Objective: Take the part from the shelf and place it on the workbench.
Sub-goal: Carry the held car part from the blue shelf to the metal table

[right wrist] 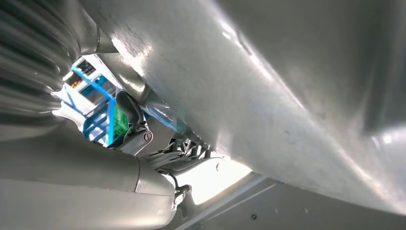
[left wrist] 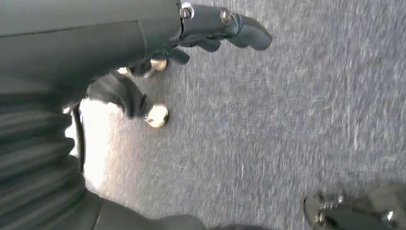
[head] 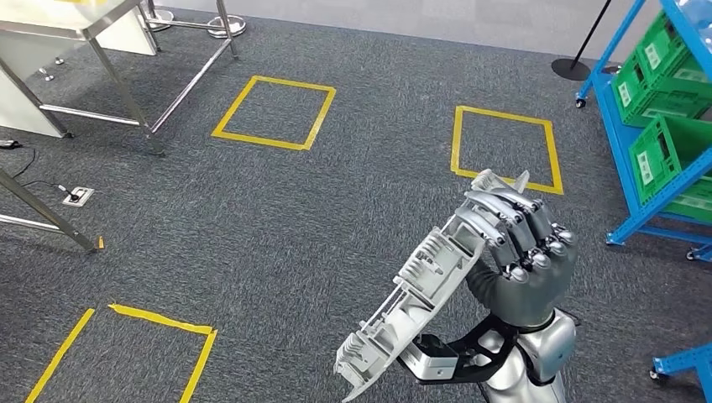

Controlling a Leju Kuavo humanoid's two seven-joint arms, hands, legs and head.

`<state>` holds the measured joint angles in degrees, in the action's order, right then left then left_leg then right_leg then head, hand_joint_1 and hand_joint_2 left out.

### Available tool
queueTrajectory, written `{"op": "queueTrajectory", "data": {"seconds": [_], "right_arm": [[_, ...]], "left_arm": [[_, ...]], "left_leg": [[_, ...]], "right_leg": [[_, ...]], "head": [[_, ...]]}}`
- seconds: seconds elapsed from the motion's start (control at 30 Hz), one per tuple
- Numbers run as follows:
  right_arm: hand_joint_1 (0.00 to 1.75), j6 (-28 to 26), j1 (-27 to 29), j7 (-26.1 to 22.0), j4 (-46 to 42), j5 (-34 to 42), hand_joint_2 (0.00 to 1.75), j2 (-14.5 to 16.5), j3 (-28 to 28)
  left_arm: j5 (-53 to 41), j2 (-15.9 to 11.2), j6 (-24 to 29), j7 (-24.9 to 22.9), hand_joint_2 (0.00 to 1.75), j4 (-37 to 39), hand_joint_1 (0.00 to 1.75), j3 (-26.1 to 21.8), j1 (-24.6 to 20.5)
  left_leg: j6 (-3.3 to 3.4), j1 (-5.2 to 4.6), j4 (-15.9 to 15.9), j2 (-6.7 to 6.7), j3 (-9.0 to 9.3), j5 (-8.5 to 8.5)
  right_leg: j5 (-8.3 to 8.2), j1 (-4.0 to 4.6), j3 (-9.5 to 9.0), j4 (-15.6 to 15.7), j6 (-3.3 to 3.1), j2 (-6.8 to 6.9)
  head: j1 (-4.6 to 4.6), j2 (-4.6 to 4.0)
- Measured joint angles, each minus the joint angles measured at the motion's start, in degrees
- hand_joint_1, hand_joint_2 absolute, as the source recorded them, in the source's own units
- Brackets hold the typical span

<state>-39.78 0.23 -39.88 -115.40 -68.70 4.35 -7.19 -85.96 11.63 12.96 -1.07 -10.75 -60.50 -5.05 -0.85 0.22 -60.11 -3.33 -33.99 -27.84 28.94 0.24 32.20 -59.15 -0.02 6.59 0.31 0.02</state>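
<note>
Industrial workshop or test floor: grey carpet (head: 277,218) marked with yellow tape squares (head: 274,112), blue rack (head: 646,168) holding green bins (head: 672,155), metal-legged surface (head: 75,25), floor socket (head: 77,196) with cable.

**Things on the grey carpet**

A grey carpet (head: 277,218) is spread over most of the floor. Three squares are marked on it with yellow tape: one far off in the middle (head: 274,112), one to the right of it (head: 505,149), and one near the bottom left (head: 126,353), cut off by the edge. Thin metal table legs (head: 126,88) are seen at the top left. A small white socket plate (head: 77,196) is set in the carpet at the left, with a dark cable (head: 29,172) plugged into it. A round black stand base (head: 573,69) is placed at the top right.
</note>
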Motion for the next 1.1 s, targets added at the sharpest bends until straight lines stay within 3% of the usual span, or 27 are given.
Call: {"op": "queueTrajectory", "data": {"seconds": [0.07,0.13,0.2,0.23,0.27,0.3,0.33,0.37,0.43,0.5,0.57,0.6,0.63,0.7,0.77,0.8,0.83,0.87,0.9,0.97,1.0,1.07,1.1], "right_arm": [[1.75,0.0,-0.02,0.01,-0.09,0.16,1.75,0.02,-0.07],[1.75,-0.01,-0.03,0.0,-0.26,0.46,1.75,0.02,-0.11],[1.75,-0.01,0.09,0.01,-0.43,0.78,1.75,0.02,-0.24],[1.75,-0.01,0.24,0.01,-0.47,0.89,1.75,0.02,-0.3],[1.75,0.0,0.41,0.02,-0.47,0.92,1.75,0.02,-0.36],[1.75,0.0,0.55,0.02,-0.47,0.87,1.75,0.02,-0.37],[1.75,0.0,0.63,0.02,-0.47,0.78,1.75,0.02,-0.37],[1.75,0.0,0.64,0.02,-0.47,0.68,1.75,0.03,-0.37],[1.75,0.0,0.61,0.01,-0.48,0.55,1.75,0.04,-0.37],[1.75,0.0,0.6,-0.01,-0.49,0.42,1.75,0.07,-0.36],[1.75,0.0,0.48,-0.02,-0.5,0.14,1.75,0.2,-0.26],[1.75,0.01,0.39,-0.02,-0.49,-0.04,1.75,0.32,-0.19],[1.75,0.01,0.3,-0.04,-0.49,-0.16,1.75,0.45,-0.12],[1.75,0.01,0.3,-0.05,-0.49,-0.09,1.75,0.63,-0.05],[1.75,0.0,0.43,-0.07,-0.47,0.41,1.75,0.66,-0.03],[1.75,0.0,0.47,-0.08,-0.43,0.89,1.75,0.66,-0.01],[1.75,0.0,0.46,-0.08,-0.39,1.45,1.75,0.66,0.05],[1.75,0.0,0.44,-0.07,-0.35,2.0,1.75,0.66,0.14],[1.75,0.0,0.41,-0.06,-0.32,2.33,1.75,0.66,0.27],[1.75,0.02,0.36,-0.07,-0.31,2.23,1.75,0.64,0.53],[1.75,0.02,0.3,-0.07,-0.29,2.06,1.75,0.64,0.66],[1.75,0.02,0.11,-0.07,-0.21,1.91,1.75,0.63,0.89],[1.75,0.03,-0.03,-0.06,-0.15,1.89,1.75,0.63,1.02]], "left_arm": [[-0.1,0.05,0.43,0.45,1.75,-0.01,0.0,0.27,0.09],[-0.13,0.14,1.66,1.69,1.75,-0.02,0.0,0.47,0.06],[-0.16,0.23,2.64,3.02,1.75,-0.04,0.0,0.64,-0.13],[-0.19,0.27,2.97,3.54,1.75,-0.05,0.0,0.81,-0.21],[-0.22,0.29,3.22,3.92,1.75,-0.05,0.0,1.01,-0.21],[-0.24,0.31,3.42,4.12,1.75,-0.05,0.0,1.19,-0.18],[-0.24,0.31,3.57,4.22,1.75,-0.05,0.0,1.32,-0.16],[-0.25,0.31,3.68,4.14,1.75,-0.05,0.0,1.41,-0.15],[-0.3,0.33,3.78,3.54,1.75,-0.05,0.0,1.67,-0.17],[-0.36,0.31,3.77,2.4,1.75,-0.05,0.0,1.95,-0.11],[-0.38,0.24,3.76,1.3,1.75,-0.05,0.0,2.07,0.07],[-0.38,0.2,3.76,0.93,1.75,-0.05,0.0,2.1,0.16],[-0.36,0.16,3.76,0.75,1.75,-0.05,0.0,2.12,0.2],[-0.33,0.12,3.76,0.69,1.75,-0.05,0.0,2.13,0.13],[-0.33,0.11,3.76,0.75,1.75,-0.04,0.0,2.18,0.09],[-0.32,0.11,3.77,0.81,1.75,-0.04,0.0,2.2,0.15],[-0.31,0.1,3.8,0.87,1.75,-0.04,0.0,2.21,0.21],[-0.3,0.08,3.87,0.96,1.75,-0.05,0.0,2.2,0.26],[-0.28,0.05,3.98,1.03,1.75,-0.06,0.0,2.2,0.24],[-0.25,0.01,4.16,1.12,1.75,-0.07,0.0,2.19,0.09],[-0.25,0.0,4.21,1.14,1.75,-0.07,0.0,2.19,0.05],[-0.24,0.0,4.25,1.17,1.75,-0.06,0.0,2.19,0.09],[-0.24,0.01,4.25,1.17,1.75,-0.05,0.0,2.19,0.15]], "left_leg": [[0.75,0.13,0.12,1.3,-0.11,0.24],[1.42,0.36,0.25,2.53,-0.14,0.51],[1.83,0.49,0.27,3.81,-0.3,0.72],[1.95,0.49,0.25,4.55,-0.4,0.78],[1.98,0.48,0.22,5.36,-0.47,0.83],[1.96,0.47,0.18,6.2,-0.5,0.89],[1.89,0.48,0.14,7.06,-0.5,0.95],[1.78,0.51,0.1,7.91,-0.48,1.02],[1.33,0.51,-0.02,9.43,-0.62,1.2],[0.55,0.59,0.07,10.67,-1.03,1.53],[-0.32,0.77,0.37,11.72,-1.54,1.91],[-0.6,0.68,0.07,11.09,-1.85,1.69],[-0.78,0.52,-1.07,9.7,-2.52,0.87],[-0.94,0.24,-6.87,5.76,-5.14,-2.62],[-1.16,0.3,-13.85,4.08,-8.09,-5.72],[-1.26,0.34,-15.21,3.81,-8.43,-5.87],[-1.32,0.37,-14.28,3.55,-7.61,-4.97],[-1.34,0.39,-11.23,3.02,-5.71,-3.33],[-1.25,0.34,-7.01,1.66,-3.34,-1.85],[-0.53,0.12,-0.94,-0.57,-0.04,-0.21],[-0.09,-0.01,0.15,-1.06,0.41,-0.14],[0.7,-0.1,0.18,0.21,0.14,0.07],[1.03,-0.01,0.28,0.86,0.08,0.23]], "right_leg": [[0.26,-0.07,-0.19,-0.17,0.56,0.52],[2.08,-0.43,0.6,-2.56,1.23,-1.69],[5.75,-0.7,3.73,-9.39,1.64,-5.03],[7.32,-0.73,5.66,-13.31,1.72,-5.84],[7.99,-0.73,7.07,-16.02,1.71,-6.18],[7.49,-0.73,7.48,-16.6,1.62,-6.31],[5.97,-0.76,6.75,-14.89,1.48,-6.51],[3.78,-0.82,5.0,-11.17,1.28,-7.17],[0.74,-0.97,1.43,-3.44,0.94,-9.9],[0.12,-0.86,0.23,-0.43,0.73,-11.18],[-0.26,-0.76,0.23,-0.12,0.19,-9.83],[-0.45,-0.82,0.15,0.14,-0.26,-9.09],[-0.62,-0.89,0.09,0.41,-0.72,-8.25],[-0.69,-0.78,0.07,0.67,-1.35,-6.4],[-0.63,-0.59,0.14,0.64,-1.53,-4.5],[-0.62,-0.55,0.15,0.62,-1.54,-3.59],[-0.59,-0.54,0.15,0.58,-1.51,-2.79],[-0.54,-0.55,0.13,0.5,-1.43,-2.05],[-0.44,-0.51,0.09,0.35,-1.27,-1.38],[-0.16,-0.21,0.05,-0.01,-0.74,-0.3],[-0.1,-0.03,0.03,-0.1,-0.44,0.21],[-0.06,0.08,-0.14,-0.03,0.14,1.25],[0.21,-0.05,-0.2,-0.23,0.52,0.85]], "head": [[0.06,0.0],[0.13,0.0],[0.22,0.0],[0.27,0.0],[0.26,0.0],[0.27,0.0],[0.27,0.0],[0.26,0.0],[0.25,0.0],[0.24,0.0],[0.22,0.0],[0.21,0.0],[0.05,0.0],[-0.22,0.0],[-0.33,0.0],[-0.33,0.0],[-0.34,0.0],[-0.34,0.0],[-0.35,0.0],[-0.28,0.0],[-0.23,0.0],[-0.18,0.0],[-0.16,0.0]]}}
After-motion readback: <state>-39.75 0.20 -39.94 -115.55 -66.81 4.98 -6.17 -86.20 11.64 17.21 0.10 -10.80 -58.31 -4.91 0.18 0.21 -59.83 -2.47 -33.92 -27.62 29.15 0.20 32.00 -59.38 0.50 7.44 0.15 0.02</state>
